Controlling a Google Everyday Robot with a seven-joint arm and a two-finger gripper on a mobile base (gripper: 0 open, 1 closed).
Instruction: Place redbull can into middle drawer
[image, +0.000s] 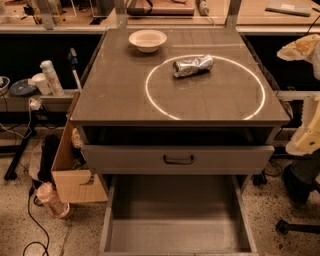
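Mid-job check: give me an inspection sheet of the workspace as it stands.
Surface: grey cabinet top, with a bright ring of light on it.
Job's things: crushed silvery redbull can on its side inside the ring; wide grey middle drawer pulled open, nothing seen inside.
Clutter: white round bowl near the far edge.
Grippers: cream end effector at the view's right edge, apart from the can.
Cables: black cable on the floor, left.
Surroundings: cardboard box and plastic bottle left of the cabinet; grey drawer front with black handle.
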